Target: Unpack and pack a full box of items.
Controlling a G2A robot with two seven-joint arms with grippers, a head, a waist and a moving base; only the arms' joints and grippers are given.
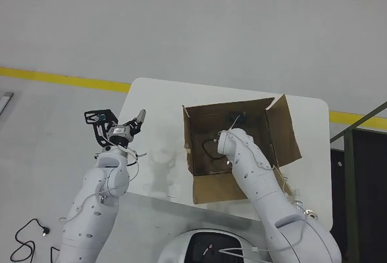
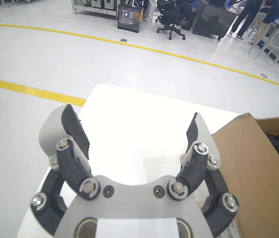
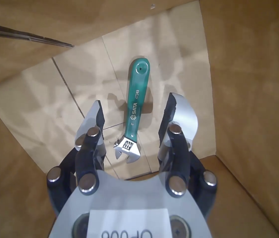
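Note:
An open cardboard box (image 1: 280, 135) stands on the white table (image 1: 160, 141), flaps spread. On its floor lies a green-handled adjustable wrench (image 3: 135, 102) with a silver head. My right gripper (image 3: 135, 108) hangs open inside the box just above the wrench, one finger on each side of the handle, not touching it. The right arm (image 1: 249, 164) reaches down into the box from the near side. My left gripper (image 2: 133, 125) is open and holds nothing, over the table's left part beside the box's wall (image 2: 248, 159). The left gripper (image 1: 121, 121) sits near the table's left edge.
The box's near flap (image 1: 216, 187) lies flat toward me and the right flap (image 1: 287, 128) leans outward. A dark cable (image 1: 210, 148) shows inside the box beside the arm. Bare tabletop lies between the left gripper and the box. A metal rack (image 1: 378, 151) stands right of the table.

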